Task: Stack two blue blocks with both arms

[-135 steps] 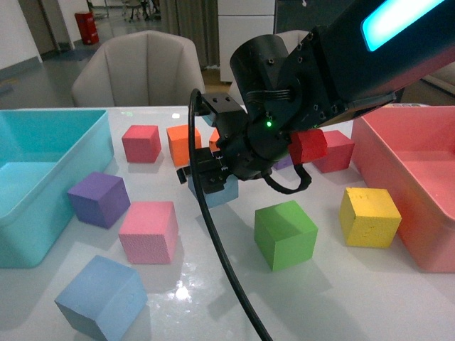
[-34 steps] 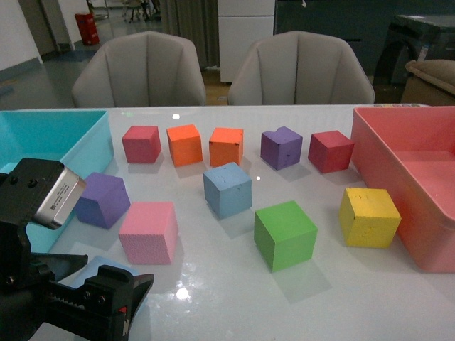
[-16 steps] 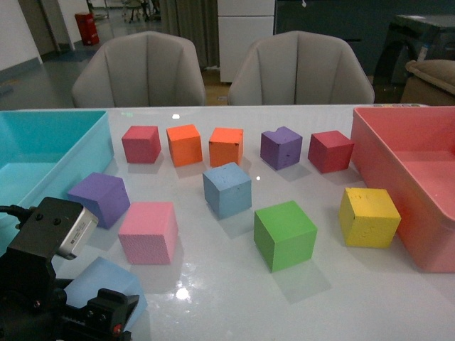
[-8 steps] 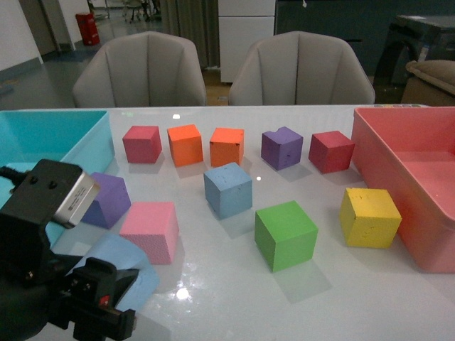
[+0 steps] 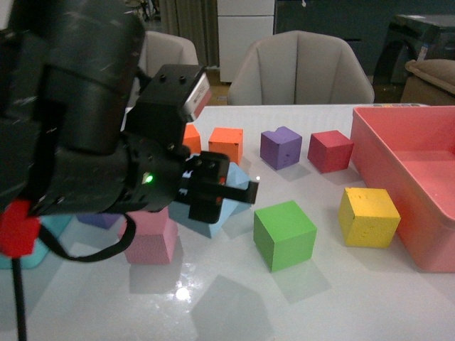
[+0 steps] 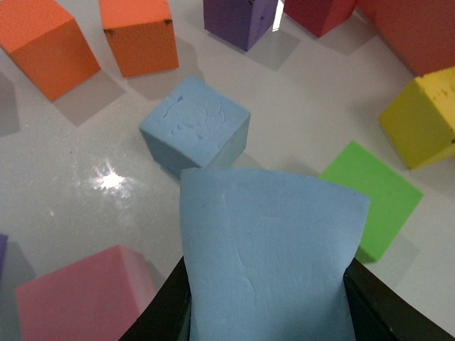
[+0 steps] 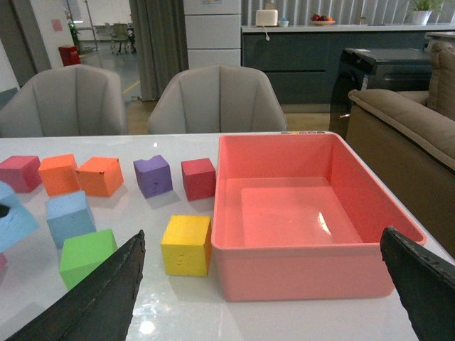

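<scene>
The held blue block [image 6: 266, 249], clamped in the left pincer [image 6: 270, 312], is to be squared over the resting blue block [image 6: 195, 124] before lowering; the right pincer [image 7: 263, 270] is spread open.

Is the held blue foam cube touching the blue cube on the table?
Apart. Right wrist view shows table between the held sky-blue foam cube and the resting sky-blue foam cube.

Resting blue block [image 6: 195, 126] largely hidden behind left arm [image 5: 78, 128] in front view, held blue block [image 6: 266, 249] cropped
</scene>
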### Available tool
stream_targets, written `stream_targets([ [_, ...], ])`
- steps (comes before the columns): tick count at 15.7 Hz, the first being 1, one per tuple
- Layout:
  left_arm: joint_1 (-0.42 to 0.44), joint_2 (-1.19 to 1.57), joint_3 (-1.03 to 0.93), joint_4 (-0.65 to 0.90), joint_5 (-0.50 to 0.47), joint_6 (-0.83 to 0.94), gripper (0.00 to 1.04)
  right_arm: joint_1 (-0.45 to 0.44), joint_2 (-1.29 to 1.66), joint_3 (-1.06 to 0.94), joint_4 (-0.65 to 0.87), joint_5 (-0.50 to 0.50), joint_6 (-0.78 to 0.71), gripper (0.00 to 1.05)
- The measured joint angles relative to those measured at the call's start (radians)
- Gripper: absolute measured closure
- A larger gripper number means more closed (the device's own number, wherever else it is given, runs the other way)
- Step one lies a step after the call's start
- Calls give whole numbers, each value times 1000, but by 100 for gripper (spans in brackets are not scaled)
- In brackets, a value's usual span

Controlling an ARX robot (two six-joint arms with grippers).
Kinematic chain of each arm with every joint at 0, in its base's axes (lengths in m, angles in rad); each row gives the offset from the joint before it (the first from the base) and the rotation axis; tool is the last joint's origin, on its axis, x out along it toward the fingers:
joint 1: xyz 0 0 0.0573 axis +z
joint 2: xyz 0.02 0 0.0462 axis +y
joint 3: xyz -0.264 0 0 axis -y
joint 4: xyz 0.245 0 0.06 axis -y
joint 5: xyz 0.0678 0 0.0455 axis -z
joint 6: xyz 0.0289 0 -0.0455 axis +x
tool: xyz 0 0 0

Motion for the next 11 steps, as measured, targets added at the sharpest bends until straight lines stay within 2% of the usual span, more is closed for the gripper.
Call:
stream_targets([
  [5, -11, 210, 338, -156, -37, -73, 64, 0, 0, 0, 0, 0, 0, 6],
  [11, 4, 348, 534, -217, -59, -93, 65, 0, 0, 0, 0, 0, 0, 6],
])
